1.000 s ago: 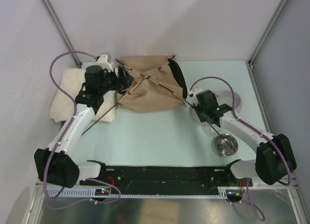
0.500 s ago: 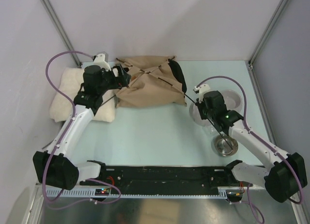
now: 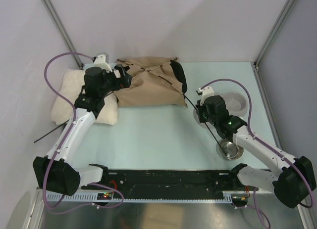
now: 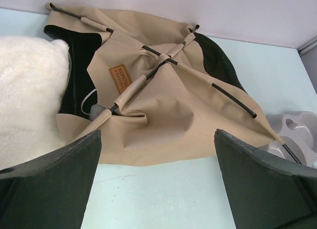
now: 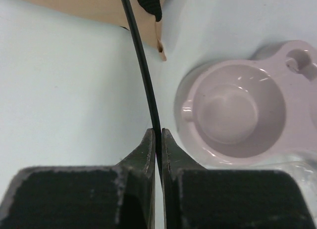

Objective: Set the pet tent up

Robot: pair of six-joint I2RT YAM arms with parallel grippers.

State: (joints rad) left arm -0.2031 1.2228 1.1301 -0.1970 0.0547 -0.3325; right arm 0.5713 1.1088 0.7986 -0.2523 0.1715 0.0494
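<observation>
Careful: right pincer [image 5: 157, 133] clamps the pole [image 5: 141, 66], left pincer [image 4: 157, 140] gapes wide; thin pole may slip free, collapsing the pet tent [image 4: 163, 115].

A fluffy cream-white cushion [image 3: 66, 93] is laid at the far left of the pale blue-green tabletop [image 3: 158, 135], close to the left wall. On the right side, a pale pink moulded dish holder [image 5: 233, 108] with a round well is seen. A small, shiny steel bowl [image 3: 230, 149] is set apart from it, nearer the front edge, where a black rail [image 3: 168, 178] is fixed.
</observation>
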